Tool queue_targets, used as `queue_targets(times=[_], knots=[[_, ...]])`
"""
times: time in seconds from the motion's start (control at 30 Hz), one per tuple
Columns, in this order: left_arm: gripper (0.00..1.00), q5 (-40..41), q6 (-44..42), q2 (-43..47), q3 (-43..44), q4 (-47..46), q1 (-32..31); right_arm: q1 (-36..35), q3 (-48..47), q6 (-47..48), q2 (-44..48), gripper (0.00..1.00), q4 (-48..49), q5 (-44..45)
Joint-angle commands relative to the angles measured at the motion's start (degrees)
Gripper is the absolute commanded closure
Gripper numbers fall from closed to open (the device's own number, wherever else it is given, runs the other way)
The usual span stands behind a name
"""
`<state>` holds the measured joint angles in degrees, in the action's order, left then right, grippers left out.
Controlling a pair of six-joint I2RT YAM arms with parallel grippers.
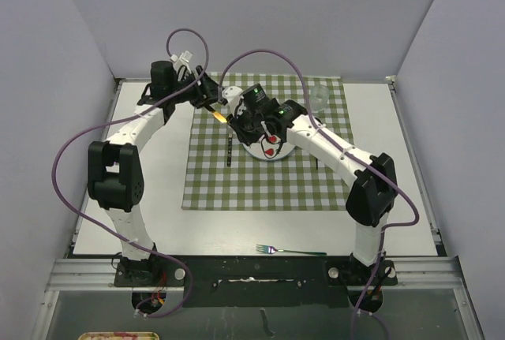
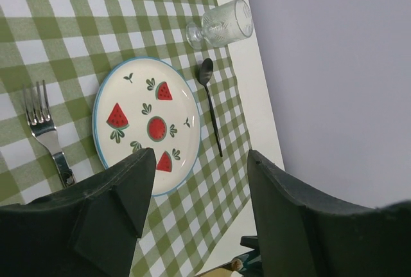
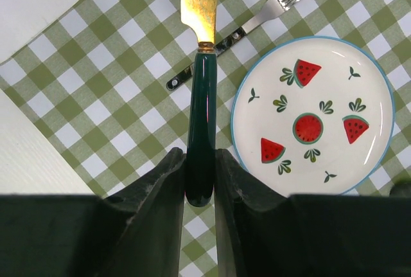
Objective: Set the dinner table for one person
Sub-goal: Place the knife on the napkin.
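Gripping a green-handled, gold-bladed knife point(image 3: 201, 116) in the right claw point(image 3: 200, 161), above the checked cloth point(image 1: 237, 190) spread mid-surface point(image 1: 394, 166), closer to the far edge. Holding the left claw point(image 2: 199, 158) open beyond and left of the watermelon plate point(image 2: 138, 97). Flanking the plate: steel fork point(image 2: 45, 129), black spoon point(image 2: 210, 107); glass point(image 2: 221, 24) toward the far edge. By the surface's near edge, a second fork point(image 1: 288, 251).

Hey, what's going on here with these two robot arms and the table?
Two arms are laying a place setting on the table. The right tool is shut on a green-handled knife, holding it over the checked cloth beside the watermelon plate. The left tool hangs open beyond and left of the plate, empty. A fork, black spoon and glass are on the cloth; a second fork lies on bare table near the arms' bases.
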<state>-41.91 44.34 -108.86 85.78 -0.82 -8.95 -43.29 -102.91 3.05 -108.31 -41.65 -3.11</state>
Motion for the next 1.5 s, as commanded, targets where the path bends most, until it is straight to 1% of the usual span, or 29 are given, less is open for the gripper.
queue_targets(times=[0.0, 0.27, 0.4, 0.5, 0.67, 0.83, 1.0, 1.27, 1.4, 1.47], knots=[[0.43, 1.79, -3.94, 0.3, 4.73, 2.15, 1.23, 1.45, 0.78, 0.01, 5.44, 1.0, 3.24, -0.62], [0.43, 4.39, -8.61, 1.76, 6.94, 6.8, 3.91, 4.31, 4.66, -1.52, 8.88, 1.0, 3.95, 0.21], [0.43, 4.82, -9.95, 3.57, 7.81, 7.98, 5.35, 7.24, 9.98, -4.22, 11.43, 1.0, 5.97, 1.86], [0.42, 4.82, -10.74, 4.67, 8.32, 8.72, 6.05, 10.59, 14.12, -8.02, 13.45, 1.0, 7.27, 2.22], [0.42, 4.82, -11.89, 5.48, 8.61, 9.93, 6.75, 18.1, 20.45, -16.43, 16.74, 1.0, 9.03, 2.0], [0.42, 4.82, -12.97, 5.23, 8.9, 11.13, 6.88, 22.09, 24.12, -19.84, 18.73, 1.0, 8.94, 2.28], [0.42, 4.82, -13.4, 5.16, 9.28, 11.9, 7.1, 27.8, 26.5, -24.2, 19.42, 1.0, 8.33, -2.03], [0.42, 4.82, -14.67, 6.1, 9.21, 13.5, 7.1, 32.34, 29.54, -29.3, 18.75, 1.0, 7.8, -5.98], [0.42, 4.82, -15.31, 6.4, 9.12, 13.77, 7.1, 32.96, 32.26, -28.75, 18.64, 1.0, 7.99, -6.76], [0.42, 6.14, -15.38, 6.11, 9.5, 14.11, 7.1, 33.05, 33.11, -28.65, 18.79, 1.0, 8.21, -7.03]])
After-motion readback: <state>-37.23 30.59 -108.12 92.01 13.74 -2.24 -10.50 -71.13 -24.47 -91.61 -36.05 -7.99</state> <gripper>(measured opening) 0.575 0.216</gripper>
